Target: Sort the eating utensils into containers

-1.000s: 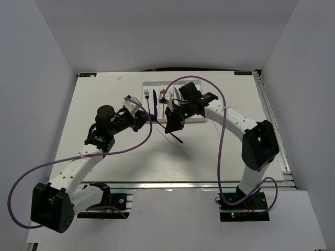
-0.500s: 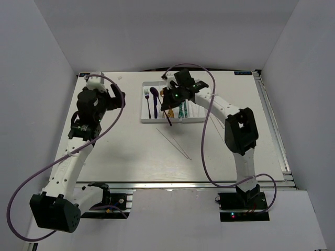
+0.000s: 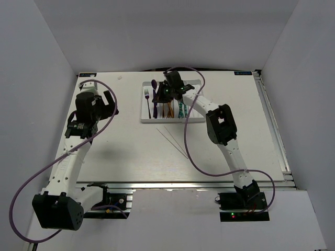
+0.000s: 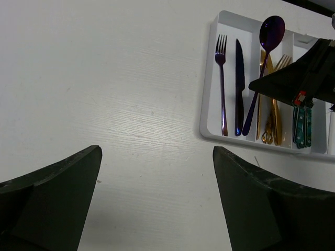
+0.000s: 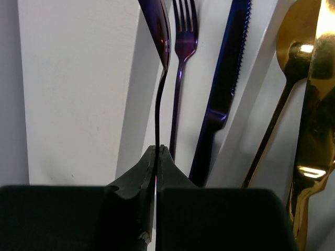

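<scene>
Right gripper [image 5: 158, 152] clamps an iridescent purple metal spoon [image 5: 162, 36] over the shallow white plastic tray [image 4: 208, 125]. Left gripper [image 4: 156, 154] gapes wide, empty.

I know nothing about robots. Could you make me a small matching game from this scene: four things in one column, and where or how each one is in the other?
1. purple spoon
2. purple fork
3. white chopsticks
4. left gripper

A. on the table, outside the tray
B. open, holding nothing
C. pinched in the right gripper
D. flat in the tray, beside the purple knife

Pairs: 1-C, 2-D, 3-A, 4-B
</scene>
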{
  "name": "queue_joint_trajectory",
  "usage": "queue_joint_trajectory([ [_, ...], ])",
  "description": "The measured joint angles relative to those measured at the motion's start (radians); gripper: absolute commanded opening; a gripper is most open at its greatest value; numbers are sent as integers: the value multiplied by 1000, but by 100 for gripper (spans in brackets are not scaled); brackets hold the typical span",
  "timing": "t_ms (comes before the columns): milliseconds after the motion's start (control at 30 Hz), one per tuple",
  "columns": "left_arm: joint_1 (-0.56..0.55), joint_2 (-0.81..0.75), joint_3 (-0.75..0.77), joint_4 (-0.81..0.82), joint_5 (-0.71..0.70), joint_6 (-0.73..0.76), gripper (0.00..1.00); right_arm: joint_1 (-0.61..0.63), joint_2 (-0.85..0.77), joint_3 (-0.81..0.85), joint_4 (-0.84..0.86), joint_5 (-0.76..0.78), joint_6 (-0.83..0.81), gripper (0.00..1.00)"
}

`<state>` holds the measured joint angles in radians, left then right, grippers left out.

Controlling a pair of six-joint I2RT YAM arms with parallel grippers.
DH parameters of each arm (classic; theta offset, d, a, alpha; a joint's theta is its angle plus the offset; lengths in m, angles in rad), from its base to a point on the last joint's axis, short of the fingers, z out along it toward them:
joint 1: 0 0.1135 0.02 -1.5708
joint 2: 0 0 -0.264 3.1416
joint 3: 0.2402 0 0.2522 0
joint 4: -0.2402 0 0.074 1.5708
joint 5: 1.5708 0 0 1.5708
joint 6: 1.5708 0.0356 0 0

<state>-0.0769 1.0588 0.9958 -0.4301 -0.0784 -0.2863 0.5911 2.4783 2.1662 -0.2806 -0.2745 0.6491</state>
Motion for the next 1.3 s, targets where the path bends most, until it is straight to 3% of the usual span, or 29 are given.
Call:
queue_joint_trajectory([
  [167,6,14,-1,-13,-10,-6,98,0,48,0,46,-17,19,2],
  [233,8,18,-3,-14,-11,-8,98,0,59,0,60,-26,25,21],
  [267,8,18,-5,-15,-11,-8,98,0,63,0,66,-31,27,35],
  [333,9,18,-6,-17,-13,-7,98,1,64,0,72,-40,23,42],
  [667,12,17,-6,-18,-31,17,98,6,-11,-47,51,-29,-117,38],
  [767,13,9,-6,-18,-50,42,98,11,-206,-213,23,4,-245,30],
  [1033,13,-36,-23,-19,-51,65,98,25,-863,-786,1,174,-564,25],
  [1133,13,-50,-36,-32,-42,64,98,31,-959,-997,-26,251,-638,26],
  [1300,15,-71,-54,-48,-51,56,98,33,-942,-1227,-112,342,-702,34],
])
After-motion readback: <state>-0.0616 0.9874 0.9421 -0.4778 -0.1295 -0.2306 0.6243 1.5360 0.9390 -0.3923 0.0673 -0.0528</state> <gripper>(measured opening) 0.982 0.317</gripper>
